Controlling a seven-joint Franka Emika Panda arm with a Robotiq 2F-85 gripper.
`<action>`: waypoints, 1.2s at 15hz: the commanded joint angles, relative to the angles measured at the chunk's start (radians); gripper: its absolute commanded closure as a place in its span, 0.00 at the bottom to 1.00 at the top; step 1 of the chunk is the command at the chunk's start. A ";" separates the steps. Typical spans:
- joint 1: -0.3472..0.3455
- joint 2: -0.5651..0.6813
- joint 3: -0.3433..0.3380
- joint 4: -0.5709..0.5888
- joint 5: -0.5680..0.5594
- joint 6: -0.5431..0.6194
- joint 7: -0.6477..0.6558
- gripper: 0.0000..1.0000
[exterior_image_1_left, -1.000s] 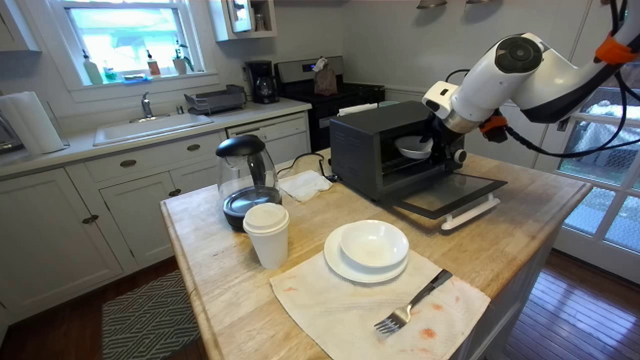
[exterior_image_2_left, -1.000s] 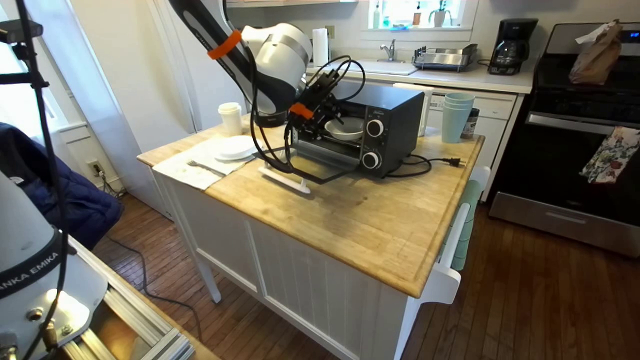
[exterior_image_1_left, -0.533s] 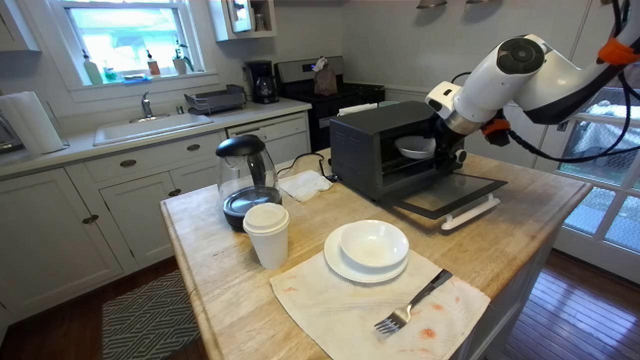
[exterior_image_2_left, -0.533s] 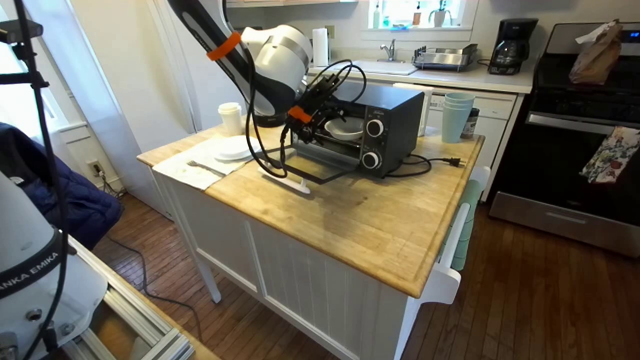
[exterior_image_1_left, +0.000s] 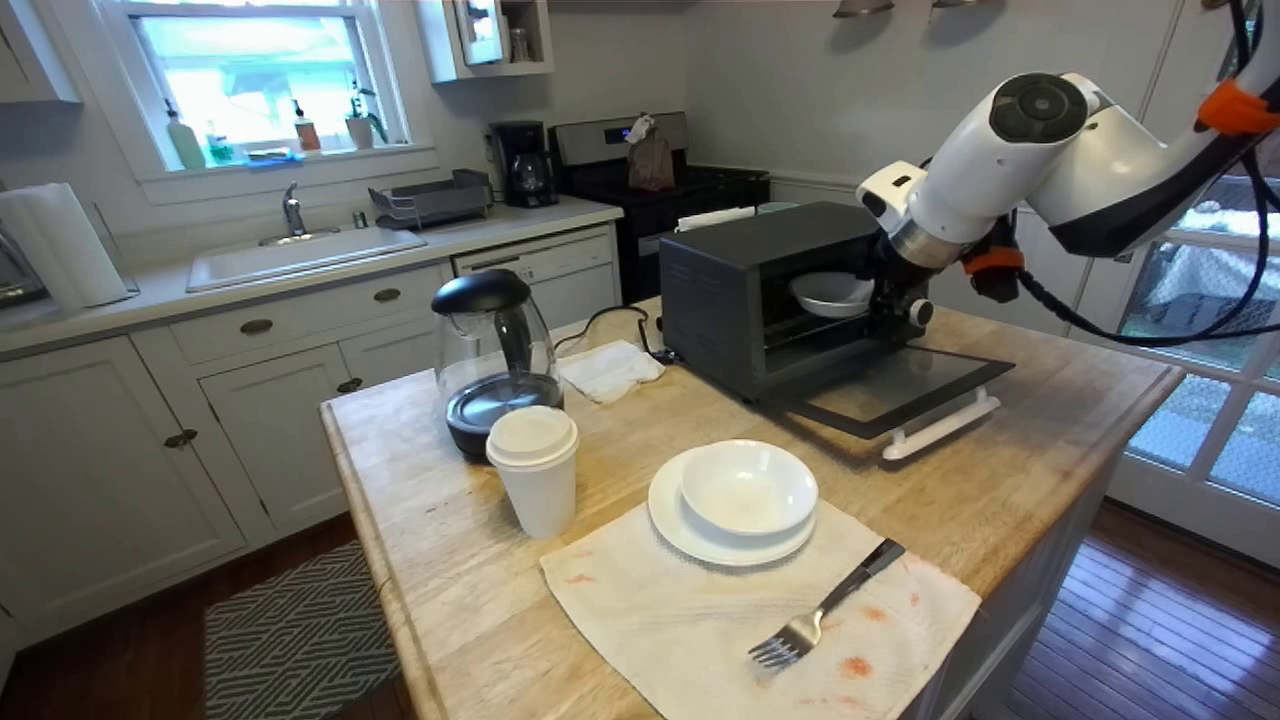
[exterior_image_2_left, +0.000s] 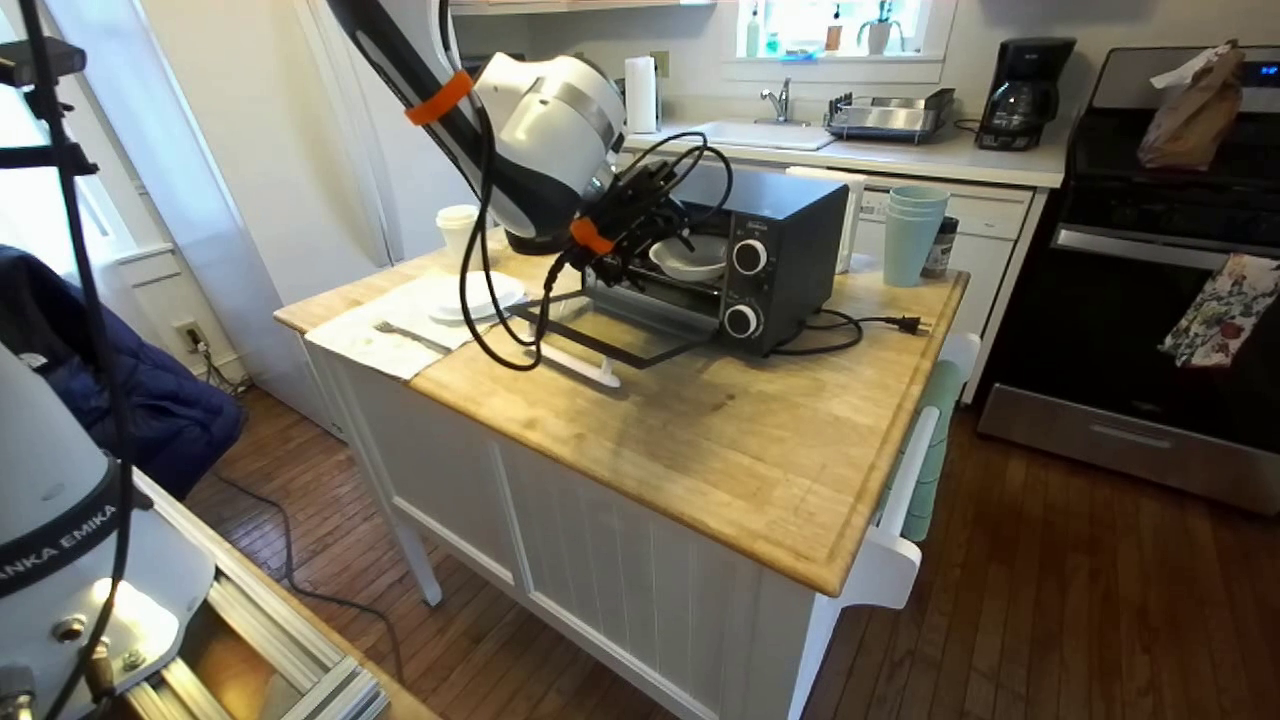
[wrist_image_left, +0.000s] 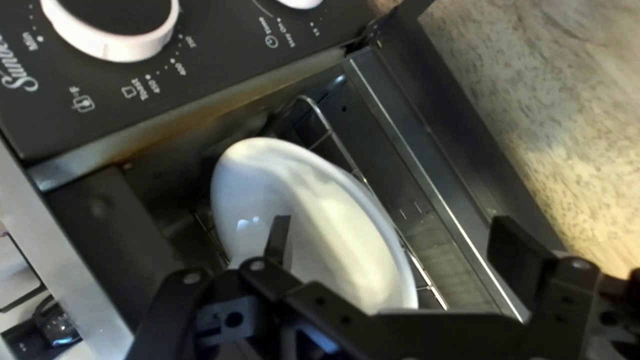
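My gripper (wrist_image_left: 397, 245) is open in the wrist view, its two black fingers wide apart. One finger overlaps the inside of a white bowl (wrist_image_left: 330, 220) in the picture; the other is beyond the bowl's rim, over the oven's lower front edge. I cannot tell whether a finger touches the bowl. The bowl sits on the wire rack (wrist_image_left: 345, 145) inside a black toaster oven (exterior_image_1_left: 715, 300) with its door down. In both exterior views the gripper (exterior_image_1_left: 890, 305) (exterior_image_2_left: 650, 240) is at the oven's mouth, beside the bowl (exterior_image_1_left: 832, 294) (exterior_image_2_left: 690, 258).
The open glass door (exterior_image_1_left: 900, 390) with white handle (exterior_image_1_left: 940, 428) lies under the gripper. On the wooden island stand another white bowl (exterior_image_1_left: 750, 487) on a plate, a fork (exterior_image_1_left: 825, 610), a paper cup (exterior_image_1_left: 535, 470), a glass kettle (exterior_image_1_left: 497, 360) and blue cups (exterior_image_2_left: 914, 235).
The gripper has drawn back slightly from the bowl towards the oven's mouth, and the wrist has tilted. The hanging cables have swung. The bowl stays in place on the rack.
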 joint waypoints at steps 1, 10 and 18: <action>0.002 -0.046 -0.001 -0.057 0.076 -0.016 0.014 0.00; 0.009 -0.126 -0.003 -0.109 0.125 -0.053 0.087 0.11; 0.004 -0.296 -0.017 -0.268 0.058 -0.087 0.018 0.00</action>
